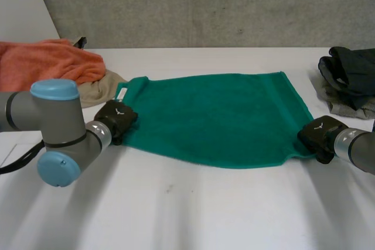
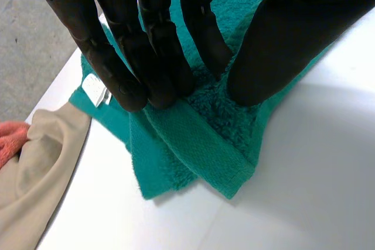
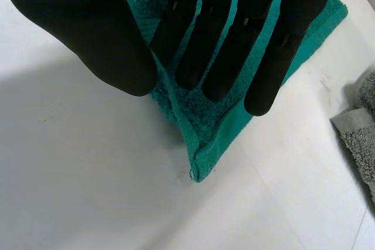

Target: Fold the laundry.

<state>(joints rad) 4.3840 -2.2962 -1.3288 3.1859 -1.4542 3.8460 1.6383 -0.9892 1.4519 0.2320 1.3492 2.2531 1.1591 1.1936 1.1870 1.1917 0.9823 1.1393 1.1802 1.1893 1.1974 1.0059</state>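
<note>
- The left hand (image 2: 146,45) pinches the near left corner of the green towel (image 1: 217,115) between fingers and thumb (the hem is doubled over there).
- The right hand (image 3: 222,45) grasps the near right corner, with cloth ridged up between thumb and fingers.
- The green towel lies spread on the white table (image 1: 193,215), its long axis running from hand to hand.
- An orange cloth (image 1: 47,62) and a beige cloth (image 1: 102,89) lie beyond its left end, and a dark garment (image 1: 351,68) beyond its right.

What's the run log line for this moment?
towel: spread on table | left hand: pinches its near left corner | right hand: pinches its near right corner
</note>
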